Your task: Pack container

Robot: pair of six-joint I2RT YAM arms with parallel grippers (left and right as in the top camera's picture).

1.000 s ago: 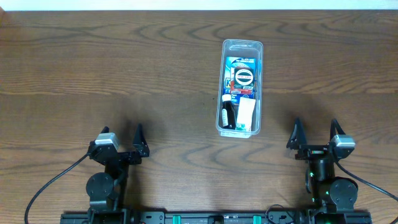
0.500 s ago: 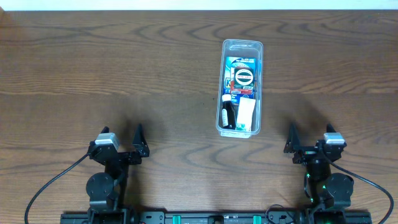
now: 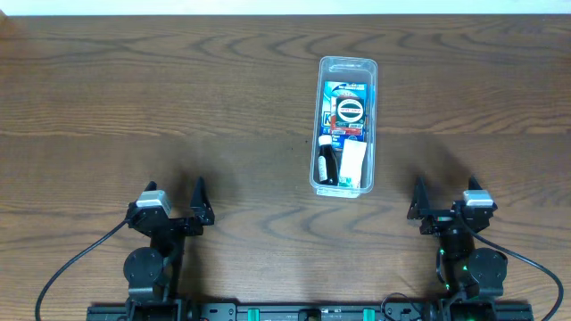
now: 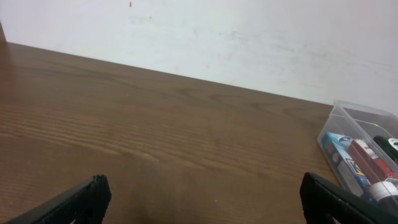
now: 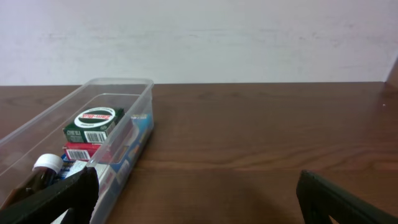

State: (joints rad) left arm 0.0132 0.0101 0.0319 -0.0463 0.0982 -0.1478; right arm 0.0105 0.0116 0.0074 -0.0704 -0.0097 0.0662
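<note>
The clear container (image 3: 350, 68) looks light, slick, flexible; grip its long rim. Your left hand (image 3: 174, 189) and right hand (image 3: 444, 189) gape wide, empty.

A clear rectangular plastic container (image 3: 348, 68) is sitting on a brown wooden table (image 3: 178, 98). The left gripper (image 3: 174, 190) and right gripper (image 3: 444, 193) are standing open.

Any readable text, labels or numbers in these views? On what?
None legible.
green box: oval label and barcode, lettering too blurred to read.
red box: print too small to read.
blue box: print too blurred to read.
container: no markings visible.
</note>
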